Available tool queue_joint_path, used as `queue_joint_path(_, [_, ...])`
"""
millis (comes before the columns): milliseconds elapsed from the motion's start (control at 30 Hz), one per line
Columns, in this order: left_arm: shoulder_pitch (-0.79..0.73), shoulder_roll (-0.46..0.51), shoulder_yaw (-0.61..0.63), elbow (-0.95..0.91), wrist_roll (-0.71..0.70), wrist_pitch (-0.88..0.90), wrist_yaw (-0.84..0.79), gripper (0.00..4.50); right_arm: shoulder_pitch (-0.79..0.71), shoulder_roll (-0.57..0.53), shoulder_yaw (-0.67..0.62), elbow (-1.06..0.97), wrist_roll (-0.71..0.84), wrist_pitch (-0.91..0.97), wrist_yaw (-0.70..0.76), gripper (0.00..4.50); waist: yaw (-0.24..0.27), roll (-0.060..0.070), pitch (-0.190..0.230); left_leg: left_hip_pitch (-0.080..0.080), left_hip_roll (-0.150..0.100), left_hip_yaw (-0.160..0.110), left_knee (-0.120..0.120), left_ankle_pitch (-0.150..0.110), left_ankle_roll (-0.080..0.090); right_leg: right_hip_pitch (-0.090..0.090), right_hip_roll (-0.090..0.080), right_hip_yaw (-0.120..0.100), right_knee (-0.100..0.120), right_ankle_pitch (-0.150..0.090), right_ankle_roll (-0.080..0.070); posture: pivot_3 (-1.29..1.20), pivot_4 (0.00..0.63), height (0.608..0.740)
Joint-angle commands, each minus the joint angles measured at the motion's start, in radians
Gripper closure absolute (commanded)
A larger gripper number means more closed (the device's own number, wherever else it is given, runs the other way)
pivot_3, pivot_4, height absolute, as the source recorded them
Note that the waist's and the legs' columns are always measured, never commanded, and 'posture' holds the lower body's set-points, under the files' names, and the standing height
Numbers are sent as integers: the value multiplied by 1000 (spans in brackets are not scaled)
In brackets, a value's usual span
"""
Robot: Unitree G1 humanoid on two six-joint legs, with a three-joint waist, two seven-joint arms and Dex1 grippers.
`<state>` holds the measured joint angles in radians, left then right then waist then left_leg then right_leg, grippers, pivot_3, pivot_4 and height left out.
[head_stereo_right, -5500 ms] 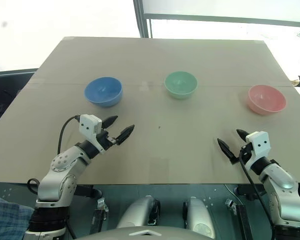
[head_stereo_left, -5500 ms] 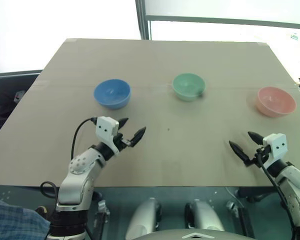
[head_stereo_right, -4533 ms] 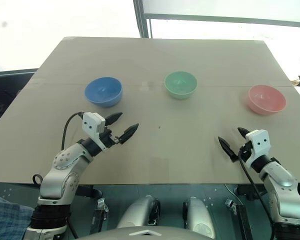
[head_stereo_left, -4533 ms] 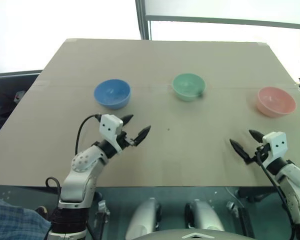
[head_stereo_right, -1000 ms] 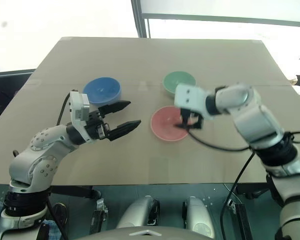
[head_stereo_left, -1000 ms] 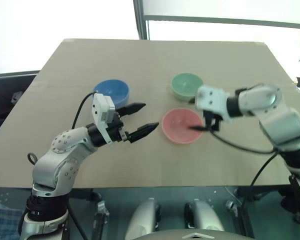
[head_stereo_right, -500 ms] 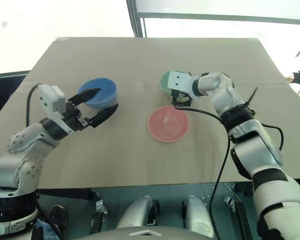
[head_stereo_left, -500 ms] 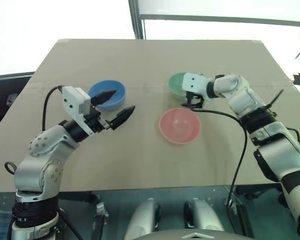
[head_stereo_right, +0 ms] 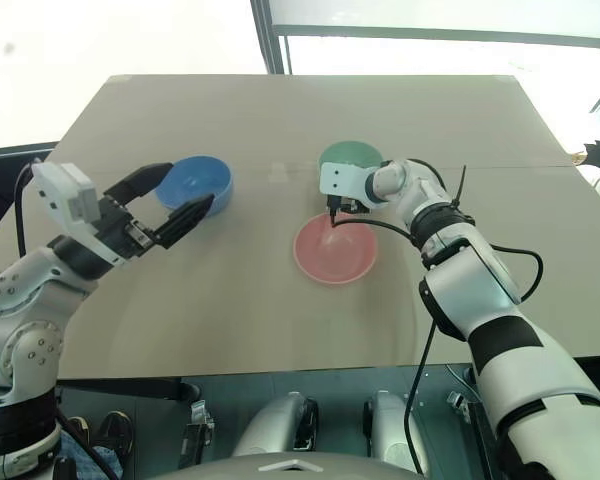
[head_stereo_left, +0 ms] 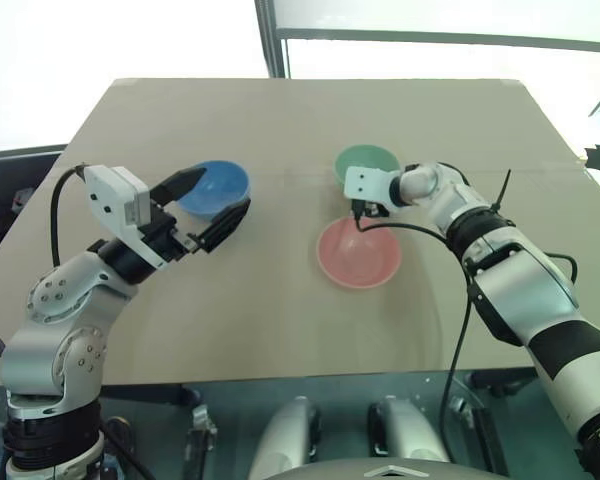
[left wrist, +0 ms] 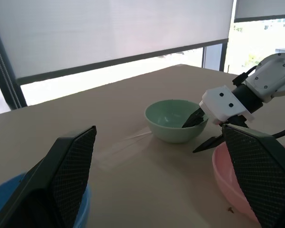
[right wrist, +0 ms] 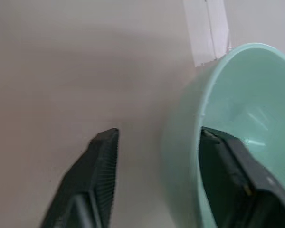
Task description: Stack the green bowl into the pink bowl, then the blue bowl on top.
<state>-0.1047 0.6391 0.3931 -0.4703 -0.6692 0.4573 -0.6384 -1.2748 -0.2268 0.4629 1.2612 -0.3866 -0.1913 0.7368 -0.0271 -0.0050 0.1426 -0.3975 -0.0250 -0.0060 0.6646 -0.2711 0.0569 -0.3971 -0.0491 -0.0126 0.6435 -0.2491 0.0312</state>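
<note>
Right wrist view: the right gripper (right wrist: 154, 178) straddles the near wall of the green bowl (right wrist: 228, 123), one black finger inside the bowl and the other outside over the table (right wrist: 61, 71). The outer finger stands off the wall, so the jaws are partly drawn in but not yet clamped on the rim.

From the head views, the green bowl (head_stereo_left: 368, 166) sits upright, mouth up, near the middle of the table toward its far side. Being round, it has no long axis to speak of. The pink bowl (head_stereo_left: 358, 253) sits upright just nearer the robot than the green one, close beside it but apart. The right arm's black cable runs across its far rim. The blue bowl (head_stereo_left: 214, 188) stands upright, well apart to the left of the green bowl.

The left gripper (head_stereo_left: 206, 205) hangs above the table at the blue bowl's near side with its jaws spread wide, grasping nothing. One finger shows in front of the blue bowl's rim. In the left wrist view the green bowl (left wrist: 175, 120) shows between its fingers with the right gripper (left wrist: 199, 130) at its rim.
</note>
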Motion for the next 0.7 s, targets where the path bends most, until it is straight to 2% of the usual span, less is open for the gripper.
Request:
queue_joint_path(33, [6,12,33,-51,-20,-5,10,0,-42,-4,-18,2,-10,-27,-4,3784,-3,0,0,0,0,0,0,0,0,0,0,0,0,0,0,0,150,740])
queue_joint_path(100, [7,13,30,-50,-20,-8,13,0,-42,-6,-21,4,-12,-30,-2,4440,-7,0,0,0,0,0,0,0,0,0,0,0,0,0,0,0,150,740])
queue_joint_path(367, [-4,20,24,-32,-19,-12,2,0,-48,-24,-41,-14,-14,-55,-1,4440,-14,0,0,0,0,0,-1,0,-1,0,0,0,0,0,0,0,150,740])
queue_joint_path(467, [-20,20,12,-21,-21,-12,-7,0,-61,-38,-73,-77,23,-78,60,4440,-13,0,0,0,0,0,-1,0,-1,0,0,0,0,0,0,0,150,740])
queue_joint_path(600, [-46,16,-13,1,-22,-13,-30,0,-20,-83,-115,-284,93,-57,208,4440,-13,1,1,0,0,0,-1,0,-1,0,0,0,0,0,0,0,150,740])
queue_joint_path(700, [-83,18,-45,37,-26,-8,-69,0,111,-152,-134,-694,173,104,357,4440,-8,1,1,-1,0,-1,-1,0,-1,0,0,0,0,0,0,0,150,740])
